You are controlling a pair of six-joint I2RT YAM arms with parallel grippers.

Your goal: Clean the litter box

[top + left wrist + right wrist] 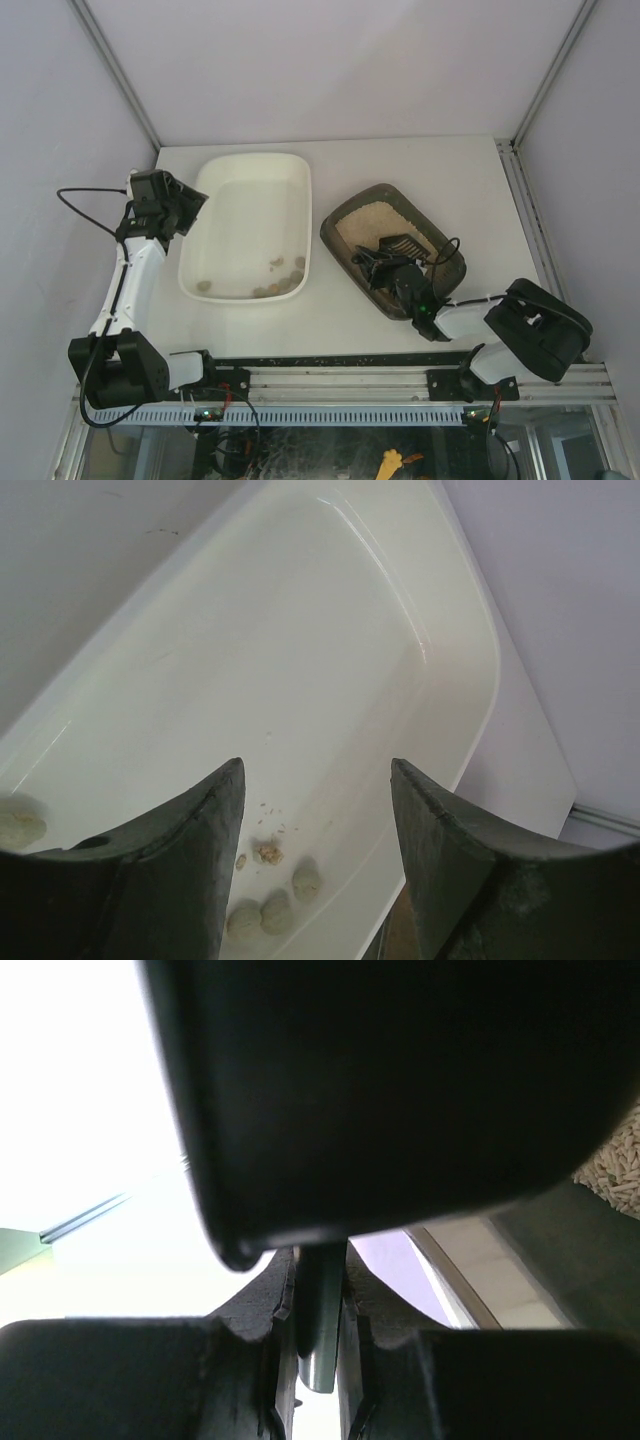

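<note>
**A:** How is the step in hand best done?

**B:** At the left, the left end effector (188, 203) is seen spread and empty over the far-left rim of the cream tub (255, 210). Grey clumps (282, 286) are gathered at the tub's near end. It is judged best held there, out of the transfer path. Further right, the black scoop (402, 245) is pinched by its handle (320, 1325) in the right end effector (385, 268). Sifting appears to be the step in hand. The scoop should be drawn low and slowly through the litter (365, 222) and shaken so that loose grains are dropped back. It should be carried level to the tub, lest sand be spilled on the counter (420, 165). Whether clumps remain in the litter cannot be told.

**A:** And where is the litter box found?

**B:** The litter box (332, 238) is set at an angle on the counter, just beside the tub on its right. It lies directly beneath the right end effector, with the scoop's slotted head over the sand. It is well apart from the left end effector, with the tub between them.
</note>
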